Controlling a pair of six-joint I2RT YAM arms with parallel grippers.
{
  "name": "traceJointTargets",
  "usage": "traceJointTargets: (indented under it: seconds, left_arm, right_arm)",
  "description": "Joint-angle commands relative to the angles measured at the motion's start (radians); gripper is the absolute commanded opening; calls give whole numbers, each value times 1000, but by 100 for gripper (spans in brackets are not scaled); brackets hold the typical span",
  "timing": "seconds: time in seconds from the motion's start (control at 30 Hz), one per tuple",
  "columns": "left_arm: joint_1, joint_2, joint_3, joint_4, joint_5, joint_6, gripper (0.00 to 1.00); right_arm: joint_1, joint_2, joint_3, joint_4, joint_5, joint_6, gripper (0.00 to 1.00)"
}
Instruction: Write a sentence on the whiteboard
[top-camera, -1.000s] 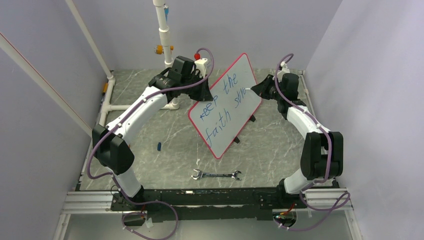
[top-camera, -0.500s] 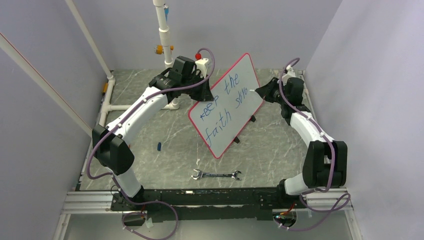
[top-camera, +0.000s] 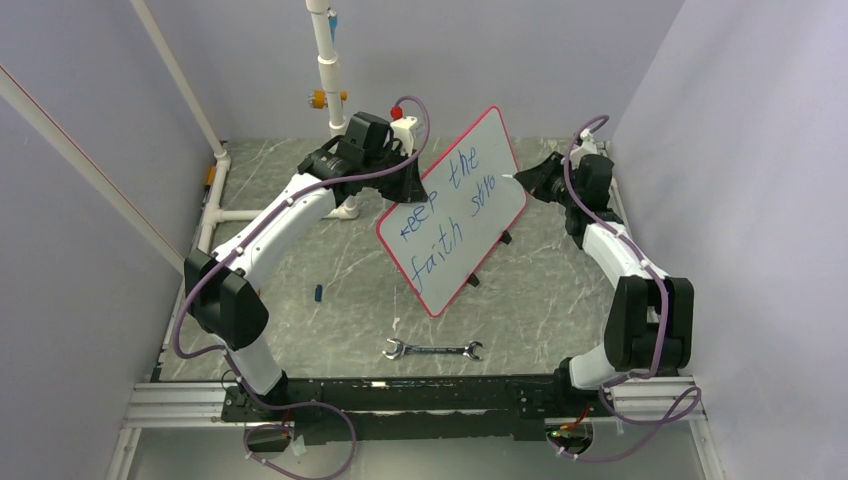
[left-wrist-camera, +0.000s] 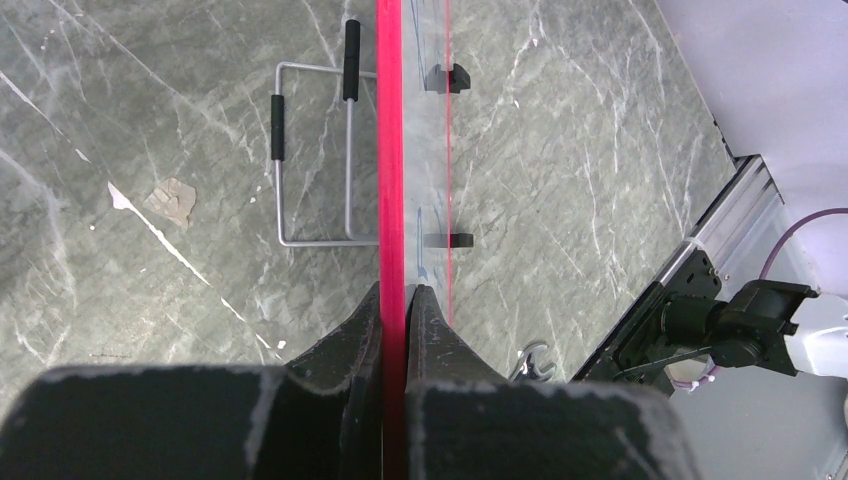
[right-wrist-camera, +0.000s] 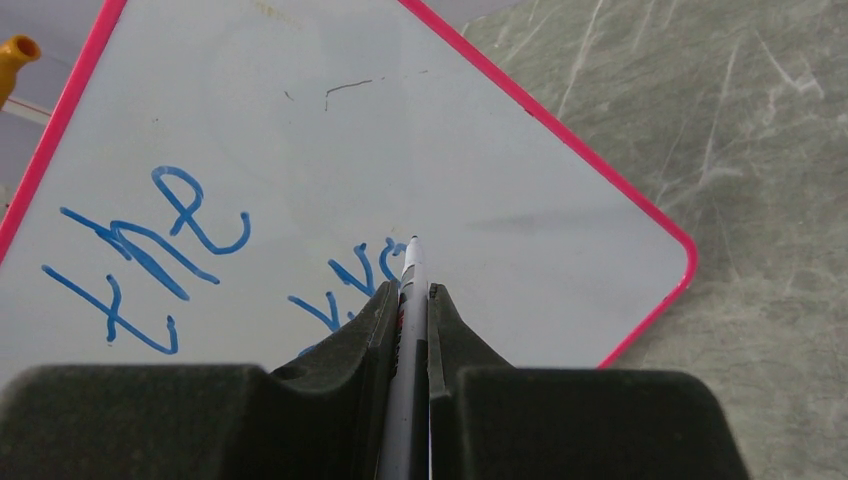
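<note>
At the far middle of the desk, the whiteboard stands tilted with one corner low, its written face toward the arm bases. Left end effector: closed narrow on the board's red rim at its left edge. Right end effector: closed on a marker, whose tip sits at the board face just beside the last blue stroke; contact not confirmable. The sentence runs in two slanted blue lines, "keep the" above "faith stro". A wire stand behind the board holds it up. A wrench and a small blue item lie nearer the bases, well apart from the board.
</note>
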Motion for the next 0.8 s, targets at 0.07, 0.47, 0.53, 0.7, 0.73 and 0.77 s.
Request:
traceJointTargets:
  seconds: [0.07,0.47,0.53,0.7,0.73,0.77]
  left_arm:
    - [-21,12,-8,-69,-79,140,0]
    - [-20,15,-8,-70,-83,143,0]
    - [-21,16,-7,-72,-83,143,0]
    - [-21,13,-8,-70,-84,143,0]
    - [-21,13,-8,-70,-84,143,0]
    - [-20,13,-8,-71,-84,143,0]
  right_arm:
    - [-4,38,58,92,-50,37,0]
    - [-2,75,62,105,-78,46,0]
    - [-3,81,57,104,-79,49,0]
    - [-2,90,37,104,-81,42,0]
    - [-2,91,33,104,-82,40,0]
    - [-2,92,29,102,-82,39,0]
